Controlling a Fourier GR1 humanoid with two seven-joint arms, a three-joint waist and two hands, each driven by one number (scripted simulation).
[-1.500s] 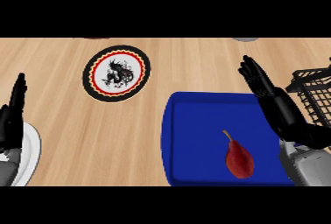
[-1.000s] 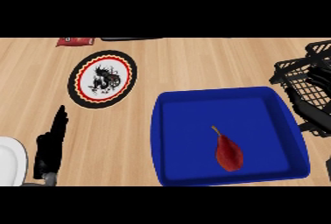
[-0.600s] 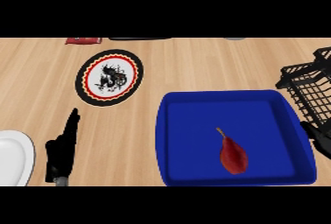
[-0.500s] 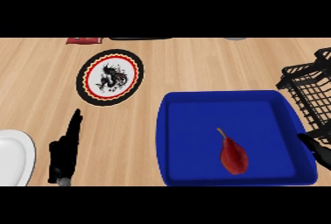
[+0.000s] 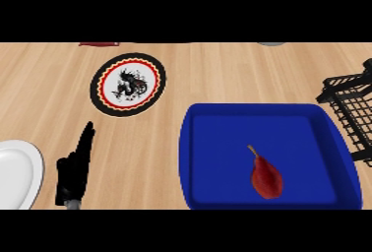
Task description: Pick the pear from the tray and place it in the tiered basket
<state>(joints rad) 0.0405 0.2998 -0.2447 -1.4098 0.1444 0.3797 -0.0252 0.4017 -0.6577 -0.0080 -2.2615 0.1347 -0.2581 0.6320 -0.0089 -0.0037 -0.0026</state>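
Observation:
A dark red pear with a thin stem lies in the blue tray, towards its near side, about midway across. The black wire tiered basket stands at the right edge, just beyond the tray's right rim. My left hand shows at the lower left, fingers straight and pointing up the counter, well left of the tray and touching nothing. My right hand shows nowhere in the view.
A round plate with a black rim, red ring and dark dragon figure lies on the wooden counter at upper left. A white plate sits at the left edge beside my left hand. Small objects peek in along the far edge.
The view has barely shifted, so the tray and pear sit in almost the same place. My right hand, seen at the right edge half a second ago, has left the view. The pear has not moved in the tray.

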